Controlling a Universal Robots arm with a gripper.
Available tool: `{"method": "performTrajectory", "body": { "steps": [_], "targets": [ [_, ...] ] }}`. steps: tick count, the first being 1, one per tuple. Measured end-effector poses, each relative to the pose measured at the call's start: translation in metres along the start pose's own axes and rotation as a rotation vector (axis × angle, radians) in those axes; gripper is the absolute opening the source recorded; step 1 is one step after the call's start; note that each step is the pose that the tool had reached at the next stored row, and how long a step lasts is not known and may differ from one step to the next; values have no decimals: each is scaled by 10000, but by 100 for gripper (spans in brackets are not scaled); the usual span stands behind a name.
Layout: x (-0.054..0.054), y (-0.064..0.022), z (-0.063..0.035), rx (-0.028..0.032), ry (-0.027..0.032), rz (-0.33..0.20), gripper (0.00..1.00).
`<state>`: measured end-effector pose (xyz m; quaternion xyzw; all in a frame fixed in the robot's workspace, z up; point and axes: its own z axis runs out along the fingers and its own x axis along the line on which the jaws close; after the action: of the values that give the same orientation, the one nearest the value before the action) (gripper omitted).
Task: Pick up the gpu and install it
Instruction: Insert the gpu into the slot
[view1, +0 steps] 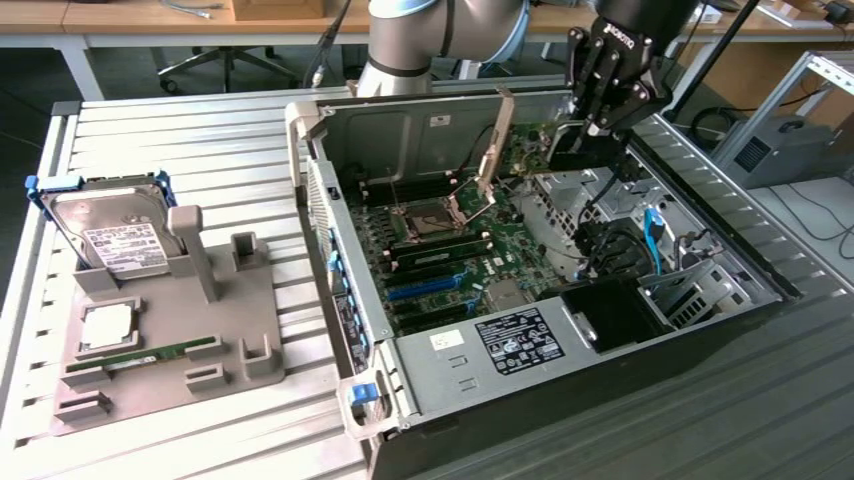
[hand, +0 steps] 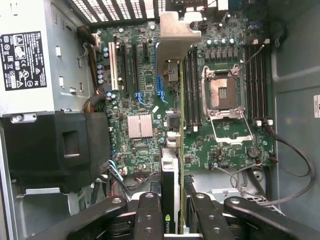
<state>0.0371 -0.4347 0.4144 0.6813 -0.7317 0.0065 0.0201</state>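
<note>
One card was in hand: the gripper (view1: 603, 105) hung over the open computer case (view1: 694, 300) on the bench (view1: 200, 130), its fingers (hand: 149, 215) pinching the gpu (hand: 170, 175) by its two faces. The card hung edge-down above the motherboard (hand: 145, 145), clear of it, with its silvery bracket (hand: 177, 30) at the end away from the fingers.

In the wrist view the card ran roughly parallel to the expansion slots, its line falling just beside the blue slot (hand: 159, 85), on the side toward the CPU socket (hand: 222, 92).

Doing this step well probably depended on three things:
- Keeping the card square to the board, so the contact edge would meet the slot along its whole length.
- Shifting sideways until the edge sat directly over the slot, and not pressing while offset.
- Watching the bracket end, which had to drop cleanly by the case wall without catching.

Loose cables (hand: 295, 160) lay near the socket and looked well clear of the card's path.
</note>
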Motion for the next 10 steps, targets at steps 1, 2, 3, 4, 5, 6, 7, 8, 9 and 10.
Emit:
{"method": "performTrajectory", "body": {
  "steps": [1, 2, 3, 4, 5, 6, 7, 8, 9, 10],
  "targets": [
    [0, 0, 5, 10, -3, -30, 27],
    [0, 1, 9, 32, -12, -36, 27],
    [0, 1, 13, 59, -37, -36, 27],
    [-1, 0, 19, 65, -68, -37, 27],
    [-1, 1, 21, 66, -92, -37, 27],
    [-1, 0, 21, 66, -92, -38, 27],
    [-1, 0, 21, 66, -92, -37, 27],
    [-1, 0, 21, 65, -92, -37, 27],
    [-1, 1, 21, 66, -92, -37, 27],
    [-1, 1, 21, 66, -93, -37, 27]
  ]
}}
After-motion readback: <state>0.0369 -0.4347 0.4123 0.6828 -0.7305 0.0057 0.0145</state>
